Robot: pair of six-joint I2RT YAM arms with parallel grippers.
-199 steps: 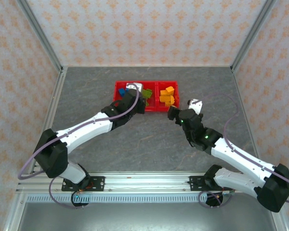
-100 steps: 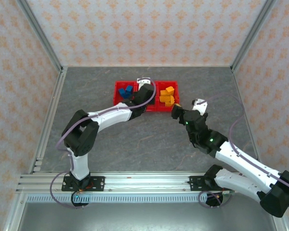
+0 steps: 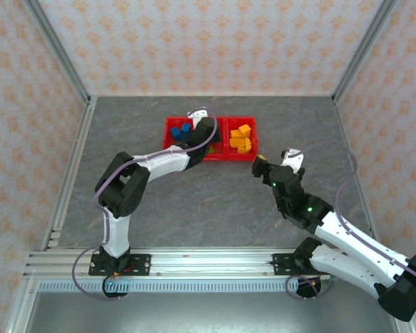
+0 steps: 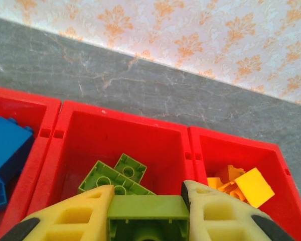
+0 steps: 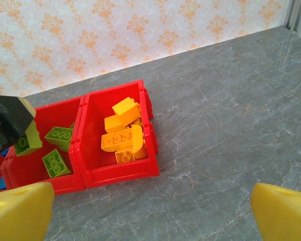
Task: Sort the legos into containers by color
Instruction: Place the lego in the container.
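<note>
Lime brick (image 4: 148, 207) hangs clamped in the left jaws over the middle red bin (image 4: 121, 131) holding green bricks (image 4: 115, 175), so release looks next, while the right jaws gape wide above the surface (image 5: 215, 125).

Left arm (image 3: 156, 165) and right arm (image 3: 340, 232) are built from white link shells and black joint housings. Lilac cables (image 3: 95, 198) are looped alongside. Green LEDs (image 3: 308, 207) are lit on the right. Yellow moulded fingers (image 4: 75, 216) are fitted to left gripper (image 4: 146, 203) and right gripper (image 5: 150, 208).

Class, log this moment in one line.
left end effector shut on lime plastic brick above middle red bin | right end effector open
</note>
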